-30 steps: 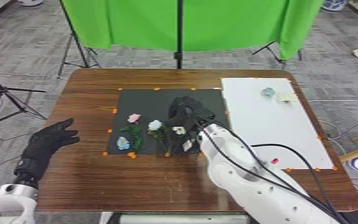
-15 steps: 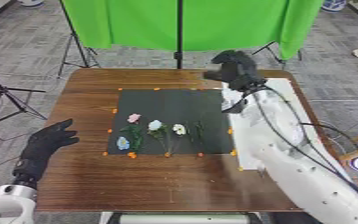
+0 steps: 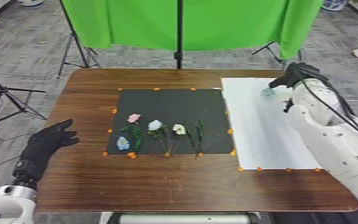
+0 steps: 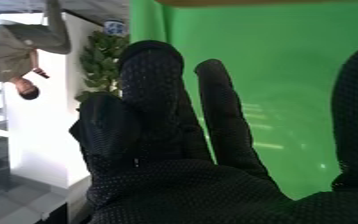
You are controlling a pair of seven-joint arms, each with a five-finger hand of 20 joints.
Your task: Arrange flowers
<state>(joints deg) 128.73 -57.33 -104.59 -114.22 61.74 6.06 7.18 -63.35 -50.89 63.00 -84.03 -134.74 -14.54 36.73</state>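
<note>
In the head view my right hand point(image 3: 298, 75) is over the far right part of the white sheet, beside a pale blue flower point(image 3: 268, 92) and partly covering a cream flower point(image 3: 283, 95). The right wrist view has my right hand point(image 4: 171, 185) part open, fingers curled, thumb apart. On the black mat lie a pink flower point(image 3: 134, 118), a blue flower point(image 3: 123, 143), a white flower point(image 3: 155, 125) and a cream-white flower point(image 3: 179, 129), with green stems point(image 3: 199, 136) at their right. My left hand point(image 3: 49, 142) hovers part open left of the mat.
The brown table point(image 3: 158, 185) carries the black mat point(image 3: 171, 105) and the white sheet point(image 3: 264, 135) side by side, with orange markers along their edges. A green cloth point(image 3: 238, 25) hangs behind the table on a stand.
My right hand has left the mat's stems, swung up and away, then moved right to the sheet's far right part. The left hand has stayed still.
</note>
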